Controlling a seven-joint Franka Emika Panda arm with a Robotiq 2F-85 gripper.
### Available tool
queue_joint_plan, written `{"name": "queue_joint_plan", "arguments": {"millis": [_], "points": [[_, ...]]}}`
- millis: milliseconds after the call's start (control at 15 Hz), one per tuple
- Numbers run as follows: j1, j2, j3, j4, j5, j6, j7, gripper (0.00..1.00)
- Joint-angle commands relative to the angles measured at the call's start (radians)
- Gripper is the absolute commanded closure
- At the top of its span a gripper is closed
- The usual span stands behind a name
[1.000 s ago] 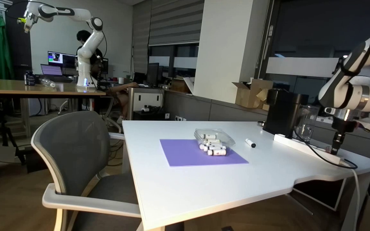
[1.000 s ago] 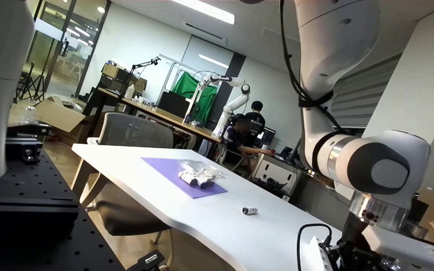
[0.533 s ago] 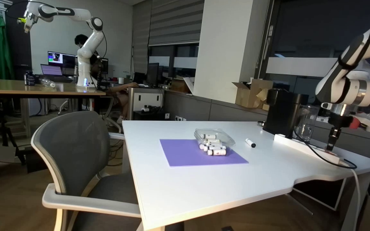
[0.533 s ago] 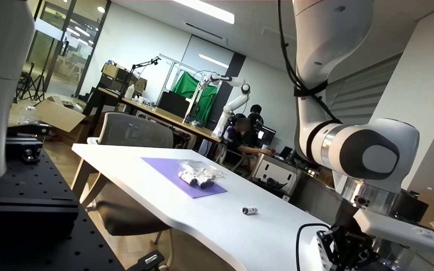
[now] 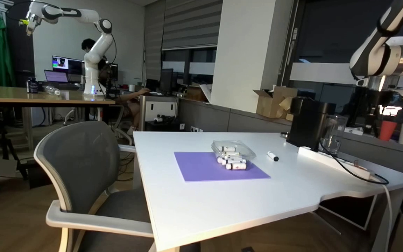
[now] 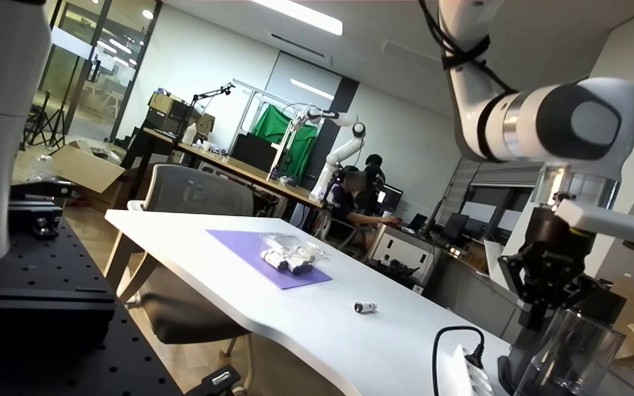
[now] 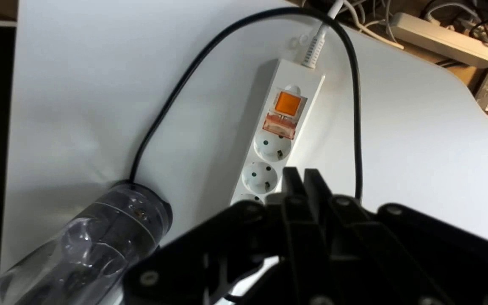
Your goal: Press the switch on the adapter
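Note:
The adapter is a white power strip (image 5: pixel 322 159) on the white table; it also shows in an exterior view (image 6: pixel 474 379) and the wrist view (image 7: pixel 298 77). Its orange switch (image 7: pixel 287 103) is near the cord end. The clear reddish cover (image 7: pixel 278 125) is flipped open towards the sockets. I cannot tell whether the switch is on. My gripper (image 7: pixel 302 170) is raised well above the strip, touching nothing. Its fingers are closed together with a thin gap and nothing between them. In the wrist view the fingertips lie beside the sockets, below the switch. The gripper also shows in an exterior view (image 6: pixel 537 322).
A black machine (image 5: pixel 304 122) with a clear tank (image 7: pixel 112 241) stands beside the strip. A black cable (image 7: pixel 193 63) loops around the strip's switch end. A purple mat (image 5: pixel 194 168) bears a clear box (image 5: pixel 247 150) of vials. One vial (image 5: pixel 272 156) lies alone.
My gripper was down at the strip's switch end half a second ago. It has since risen clear of the strip. The switch and open cover are now uncovered.

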State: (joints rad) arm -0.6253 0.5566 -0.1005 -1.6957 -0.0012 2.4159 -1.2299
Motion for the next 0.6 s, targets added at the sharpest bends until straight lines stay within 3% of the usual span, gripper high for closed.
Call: {"name": "queue_joint_plan", "arguments": {"millis": [0,267,533], "points": [[0.072,-0.13,-0.097,-0.046,-0.049,-0.129,0.147,0.61],[0.108,-0.222,-0.15,-0.027,-0.017,-0.329,0.296,0.33],[0.107,-0.301,-0.174,-0.029,0.045,-0.437,0.373,0.07]]}}
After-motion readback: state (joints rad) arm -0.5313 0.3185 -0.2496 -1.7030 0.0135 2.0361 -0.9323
